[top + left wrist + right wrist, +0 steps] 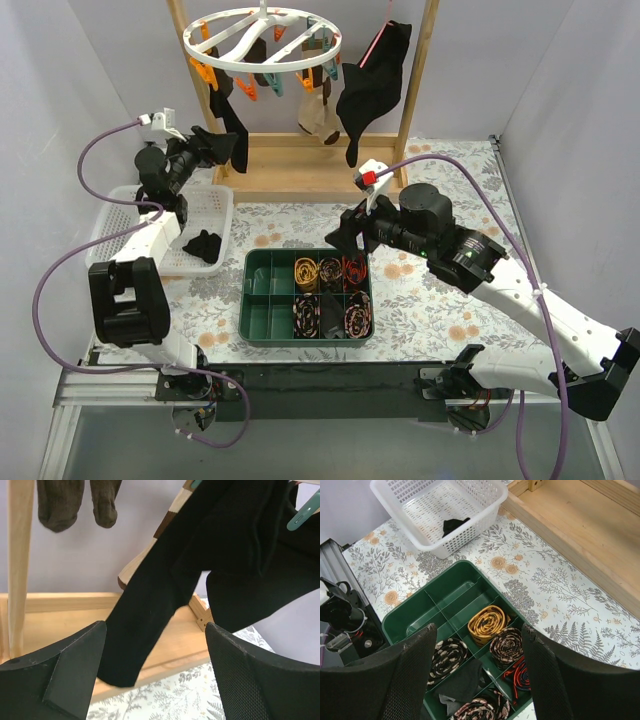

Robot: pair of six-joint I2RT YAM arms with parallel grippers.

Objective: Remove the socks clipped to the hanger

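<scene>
The white ring hanger (262,38) hangs from the wooden frame, fringed with orange and teal pegs. A black sock (232,120) hangs at its left, a tan sock (318,115) near the middle. My left gripper (228,150) is open at the black sock's lower end. In the left wrist view the black sock (150,610) hangs just ahead of the open left gripper (156,630), not gripped. Two dark brown socks (60,505) hang behind. My right gripper (345,230) is open and empty over the green tray; the right wrist view (479,630) shows the same.
A black garment with a pink strip (375,75) hangs at the right post. The white basket (215,205) holds a black sock (203,245). The green tray (255,300) holds rolled patterned bundles (487,622). The wooden frame base (300,165) lies behind.
</scene>
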